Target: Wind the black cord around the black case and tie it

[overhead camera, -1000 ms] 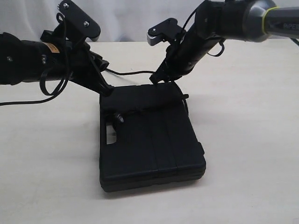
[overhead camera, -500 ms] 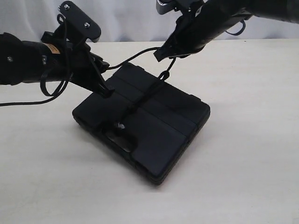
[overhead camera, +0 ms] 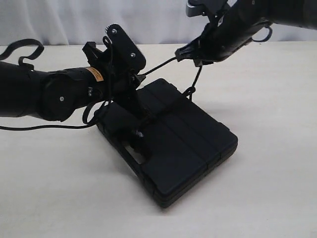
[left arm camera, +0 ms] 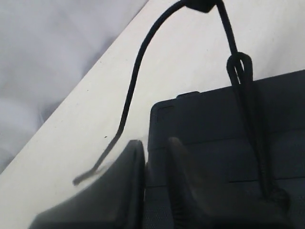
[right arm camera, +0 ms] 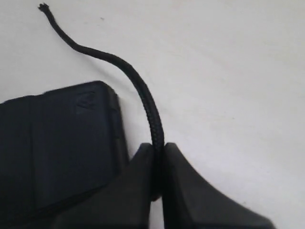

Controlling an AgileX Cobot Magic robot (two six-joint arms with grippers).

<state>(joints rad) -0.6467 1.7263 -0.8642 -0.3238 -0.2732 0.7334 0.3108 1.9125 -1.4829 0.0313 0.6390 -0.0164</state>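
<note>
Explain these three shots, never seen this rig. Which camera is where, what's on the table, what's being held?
It's a robot with two arms, each ending in a two-finger gripper. The wide picture comes from a camera off the arms. The other two come from cameras on each wrist, looking past the fingers. A black case lies flat on the pale table, with a black cord running across its top. The right gripper is pinched shut on the cord, above the case. The left gripper is also above the case; its grip is unclear.

Beige tabletop (overhead camera: 277, 148), pale curtain (overhead camera: 59, 20) in bg, soft even light
</note>
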